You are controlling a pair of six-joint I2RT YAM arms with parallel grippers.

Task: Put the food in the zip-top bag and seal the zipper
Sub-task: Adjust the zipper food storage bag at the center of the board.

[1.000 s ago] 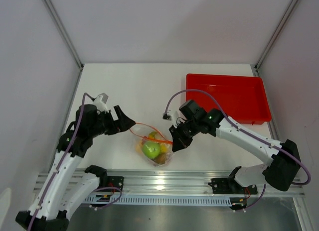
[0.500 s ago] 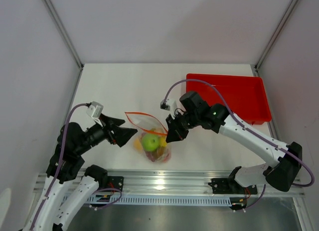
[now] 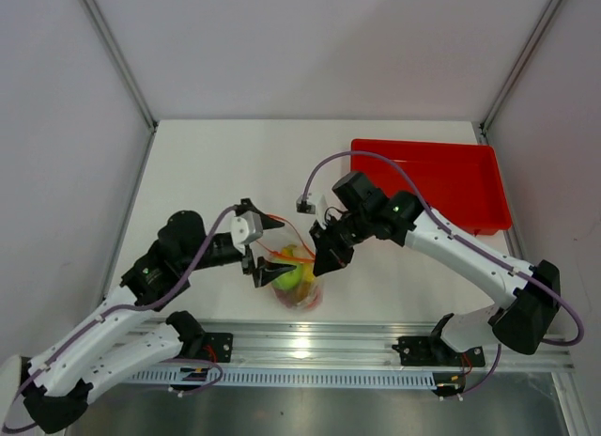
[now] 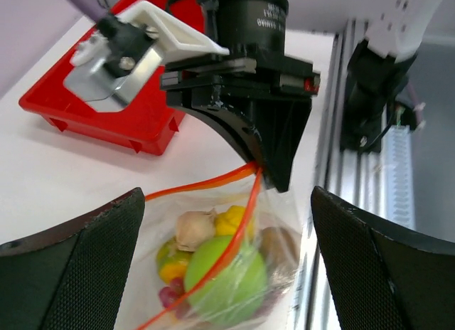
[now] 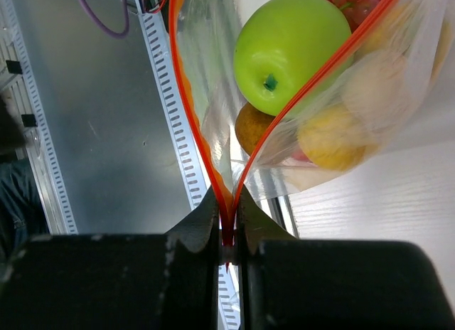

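The clear zip-top bag [image 3: 299,284] hangs near the table's front edge with the food inside. It holds a green apple [image 4: 227,273], a yellow fruit [image 4: 232,220], a brown kiwi [image 4: 279,246] and purple grapes [image 4: 168,296]. My right gripper [image 3: 325,259] is shut on one end of the orange-red zipper [image 5: 207,152] and holds that corner up. From the pinch the two zipper strips spread apart, so the mouth is open. The apple [image 5: 291,49] also shows in the right wrist view. My left gripper [image 3: 266,265] is wide open just left of the bag, and the bag [image 4: 213,266] shows between its fingers [image 4: 71,266].
An empty red tray [image 3: 427,182] sits at the back right. The metal rail [image 3: 310,347] with the arm bases runs along the front edge, close below the bag. White walls close in the back and sides.
My left arm has swung in from the left and now points at the bag with its jaws open. My right gripper has kept its hold on the zipper end and lifted it slightly.
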